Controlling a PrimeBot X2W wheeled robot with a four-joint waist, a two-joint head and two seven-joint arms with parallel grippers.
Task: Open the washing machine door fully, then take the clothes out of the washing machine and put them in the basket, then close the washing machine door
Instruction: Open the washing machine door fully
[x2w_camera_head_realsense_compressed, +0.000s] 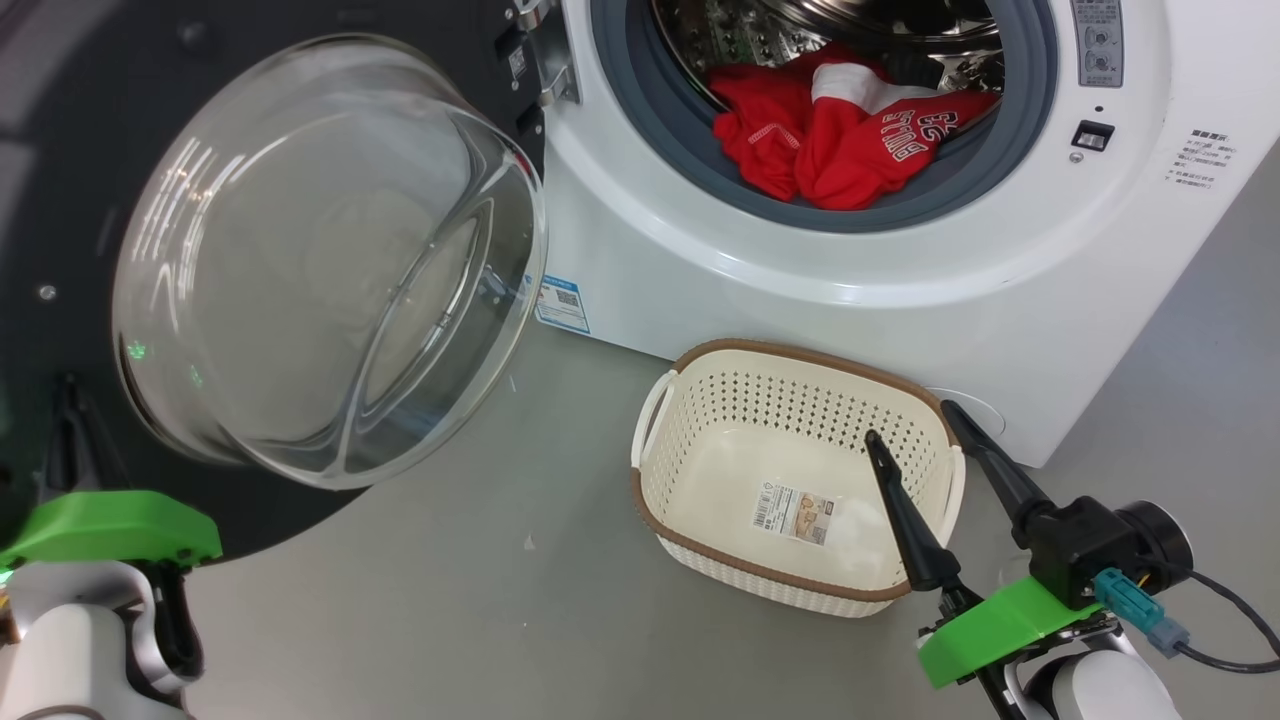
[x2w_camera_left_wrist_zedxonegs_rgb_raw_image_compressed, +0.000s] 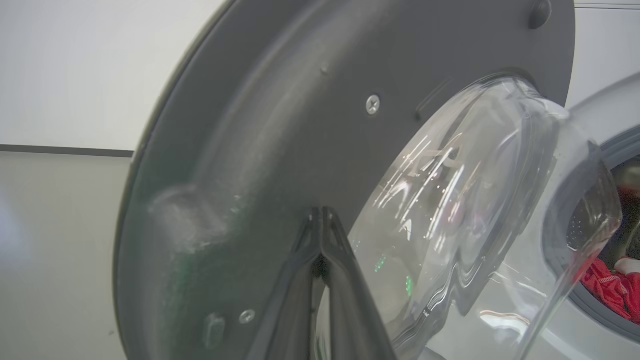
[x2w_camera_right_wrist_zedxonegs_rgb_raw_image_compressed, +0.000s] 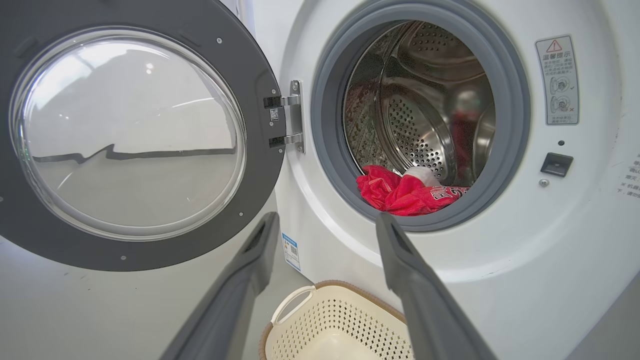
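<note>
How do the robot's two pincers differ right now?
The left pincer is shut, fingers together; the right pincer is open, fingers spread. The left points at the dark rim of the washing machine door; the right hangs above the basket. Both have long dark fingers and hold nothing.

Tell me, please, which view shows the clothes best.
The head view: the clothes lie close, with red folds and white lettering plain. The right wrist view shows them smaller and farther; the left wrist view catches a red scrap at its right edge.
</note>
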